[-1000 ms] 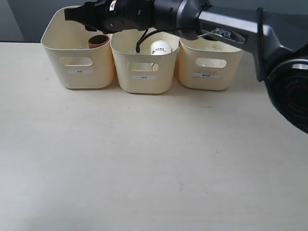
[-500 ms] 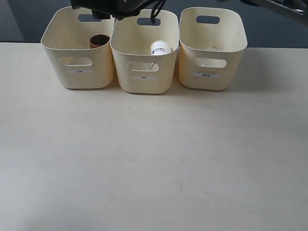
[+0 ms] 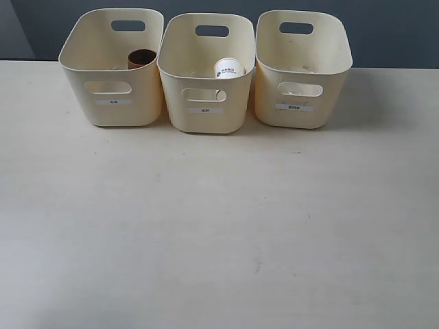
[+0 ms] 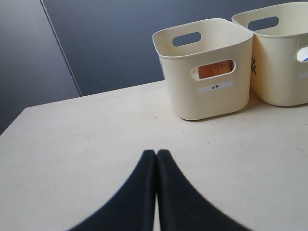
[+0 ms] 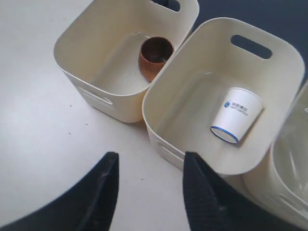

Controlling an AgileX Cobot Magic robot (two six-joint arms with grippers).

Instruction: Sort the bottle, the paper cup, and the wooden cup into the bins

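Since both cups already sit in bins, you've little left to grip. Right gripper (image 5: 147, 192) hangs spread wide and empty above the left and middle bins. Below and ahead of its fingers, the wooden cup (image 5: 155, 57) stands upright in the left bin (image 5: 84, 72), near the wall shared with the middle bin (image 5: 187, 82). The paper cup (image 5: 236, 115) lies tipped on its side on the middle bin's floor, dark base rim toward the gripper.

Left gripper (image 4: 156, 192) is pressed closed, nothing between the fingers, low over the table (image 4: 86, 139). The left bin is ahead of it; brown shows through the handle cutout.

Bottle: can't confirm it. The right bin (image 3: 304, 68) only shows faint clear shapes through its cutout, and just its edge enters the right wrist view.

Handling, if you need a re-grab:
- Paper cup: light and thin-walled, probably crushes easily. Pinch softly across the body, not the rim.
- Wooden cup: stiff, likely heavier, smooth rounded sides could slip. Take one wall, a finger inside and one outside.
- Bottle: likely light and slick; grip the body below the cap.

Bins look light, so a nudge may shift them.
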